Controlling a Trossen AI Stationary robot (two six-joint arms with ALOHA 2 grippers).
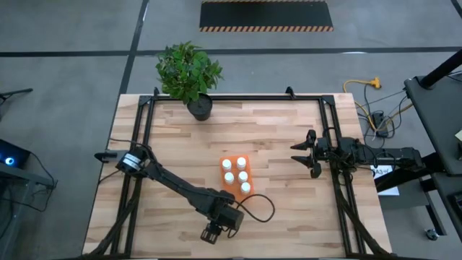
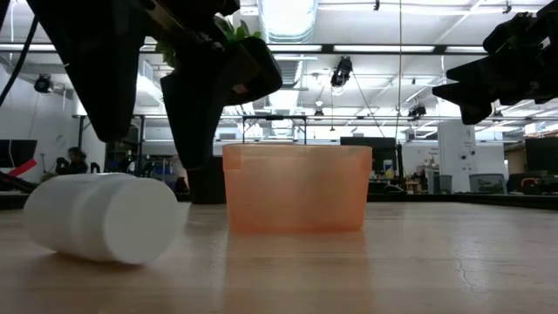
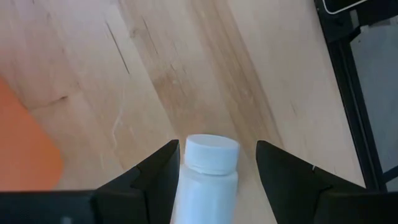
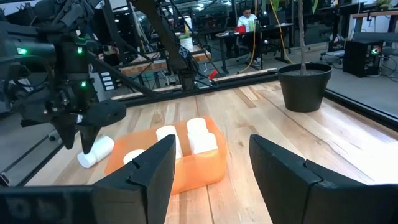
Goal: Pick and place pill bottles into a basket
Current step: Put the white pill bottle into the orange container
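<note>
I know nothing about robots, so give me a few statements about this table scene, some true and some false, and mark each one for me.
1. Five small white cylindrical pill bottles stand in the small translucent orange plastic basket. True.
2. A sixth white pill bottle stands upright on the wooden table. False: it lies on its side.
3. The left gripper has one of its fingers on each side of the lying bottle. True.
4. The right gripper holds a bottle. False: it hangs open and empty, away from the basket.
5. The green plant in the black pot stands inside the basket. False: it stands apart, at the table's far edge.
</note>
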